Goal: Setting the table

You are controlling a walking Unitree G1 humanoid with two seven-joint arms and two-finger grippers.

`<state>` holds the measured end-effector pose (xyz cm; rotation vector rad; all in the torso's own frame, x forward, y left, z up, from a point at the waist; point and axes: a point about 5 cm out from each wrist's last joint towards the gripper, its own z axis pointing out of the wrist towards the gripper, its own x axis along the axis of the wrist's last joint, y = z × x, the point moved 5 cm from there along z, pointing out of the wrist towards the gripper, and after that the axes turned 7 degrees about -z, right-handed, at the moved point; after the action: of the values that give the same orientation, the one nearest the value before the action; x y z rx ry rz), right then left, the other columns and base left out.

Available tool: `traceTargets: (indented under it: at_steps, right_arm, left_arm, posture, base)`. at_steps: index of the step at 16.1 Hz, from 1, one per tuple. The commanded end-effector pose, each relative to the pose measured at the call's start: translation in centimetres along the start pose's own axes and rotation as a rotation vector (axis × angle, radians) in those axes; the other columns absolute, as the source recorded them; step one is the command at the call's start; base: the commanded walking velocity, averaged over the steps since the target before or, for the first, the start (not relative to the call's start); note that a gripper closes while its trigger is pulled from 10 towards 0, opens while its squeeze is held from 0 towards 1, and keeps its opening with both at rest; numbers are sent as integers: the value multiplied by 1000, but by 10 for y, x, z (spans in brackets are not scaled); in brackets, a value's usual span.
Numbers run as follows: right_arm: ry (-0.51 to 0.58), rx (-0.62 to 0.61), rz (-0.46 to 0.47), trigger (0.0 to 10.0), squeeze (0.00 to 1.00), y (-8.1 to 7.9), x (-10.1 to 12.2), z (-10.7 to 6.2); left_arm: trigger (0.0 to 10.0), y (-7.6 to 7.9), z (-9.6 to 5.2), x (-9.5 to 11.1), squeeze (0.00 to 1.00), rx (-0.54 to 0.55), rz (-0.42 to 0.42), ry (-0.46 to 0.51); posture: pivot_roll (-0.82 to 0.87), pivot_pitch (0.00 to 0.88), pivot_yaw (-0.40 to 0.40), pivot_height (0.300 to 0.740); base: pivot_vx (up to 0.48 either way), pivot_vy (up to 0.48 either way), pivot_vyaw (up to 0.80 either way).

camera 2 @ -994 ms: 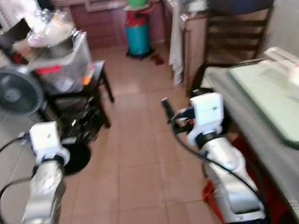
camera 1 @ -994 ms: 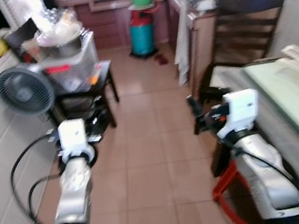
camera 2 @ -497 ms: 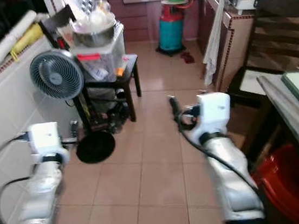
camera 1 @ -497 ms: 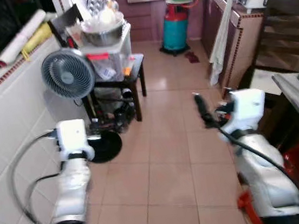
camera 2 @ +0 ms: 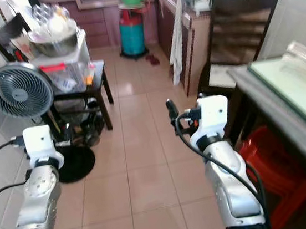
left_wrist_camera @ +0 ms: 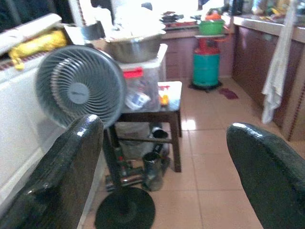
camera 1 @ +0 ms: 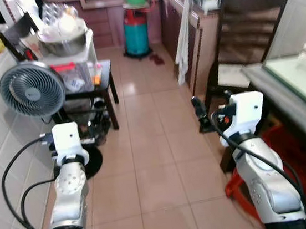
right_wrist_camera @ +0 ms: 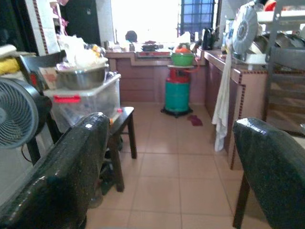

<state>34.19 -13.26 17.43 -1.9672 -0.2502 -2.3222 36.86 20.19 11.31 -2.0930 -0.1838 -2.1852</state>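
Standing on the tiled floor point(camera 1: 151, 148) of a narrow kitchen, I see a pedestal fan point(camera 1: 32, 93) at far left beside a dark side table point(camera 1: 98, 85); my left gripper point(left_wrist_camera: 162, 167) hangs ahead of me, fingers apart, holding nothing; a teal gas cylinder point(camera 1: 135, 35) stands farther back; my right gripper point(right_wrist_camera: 171, 167) likewise spread and empty; the glass-topped dining table point(camera 1: 300, 82) lies at far right, a dark wooden chair point(camera 1: 243, 31) behind it.

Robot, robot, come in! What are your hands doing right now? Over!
Left gripper open, holding nothing. Right gripper open, holding nothing. Table on the right, nothing picked up for it yet. Standing fan and chair flank the tiled aisle ahead.
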Motion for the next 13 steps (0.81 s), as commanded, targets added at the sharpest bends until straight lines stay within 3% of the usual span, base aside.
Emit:
traceTargets:
  at_steps: [1,13]
  right_arm:
    - [-8,-14,3,10000,0,5,-1,-1]
    - [-2,11,5,10000,0,1,-1,0]
  left_arm:
    - [10000,4,0,0,0,-4,1,-1]
    - [10000,4,3,-1,0,-2,7,-3]
  posture:
    - [-24,0,-4,740]
    - [-23,0,1,740]
  base:
    - [0,307,0]
    - [0,328,0]
